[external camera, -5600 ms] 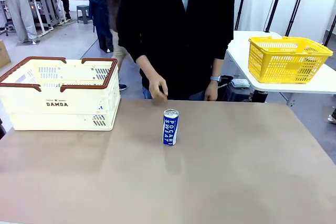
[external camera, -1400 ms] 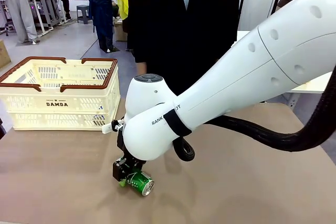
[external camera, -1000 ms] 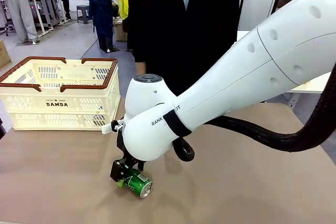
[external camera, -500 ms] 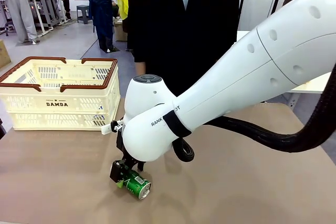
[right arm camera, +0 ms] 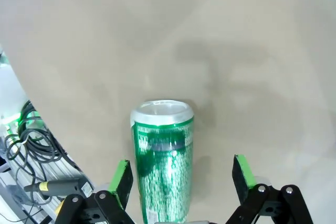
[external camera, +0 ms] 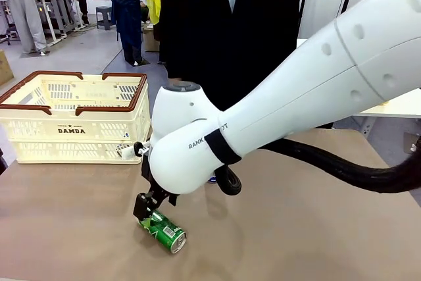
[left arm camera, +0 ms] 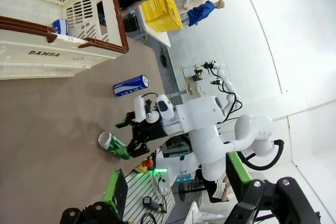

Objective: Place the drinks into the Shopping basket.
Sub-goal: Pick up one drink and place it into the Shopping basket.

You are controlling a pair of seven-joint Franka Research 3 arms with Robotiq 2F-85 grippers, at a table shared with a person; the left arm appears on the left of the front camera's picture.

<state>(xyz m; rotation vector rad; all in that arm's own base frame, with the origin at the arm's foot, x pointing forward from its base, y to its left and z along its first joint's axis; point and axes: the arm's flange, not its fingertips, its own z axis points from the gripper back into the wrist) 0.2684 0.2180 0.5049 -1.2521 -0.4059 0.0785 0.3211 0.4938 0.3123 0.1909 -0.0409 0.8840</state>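
Observation:
A green drink can [external camera: 166,231] lies on its side on the brown table, near the front edge. My right gripper [external camera: 148,218] hangs low over its rear end, open. In the right wrist view the green can [right arm camera: 163,161] lies lengthwise between the green pads [right arm camera: 124,178], close to the left one and well apart from the other. A blue drink can [left arm camera: 130,85] stands farther back on the table, hidden behind my right arm in the front view. The Shopping basket [external camera: 72,129], cream with brown rims, stands at the far left. My left gripper [left arm camera: 178,182] is held high and open, holding nothing.
A person in black [external camera: 230,31] stands at the far edge of the table. My big white right arm [external camera: 316,90] spans the middle from the right. A yellow mesh basket [left arm camera: 157,11] sits on a side table. Something blue and white [left arm camera: 61,26] shows inside the cream basket.
My right gripper has moved a long way to the left and come down. The green can has slid slightly left on the table. Both grippers stayed open.

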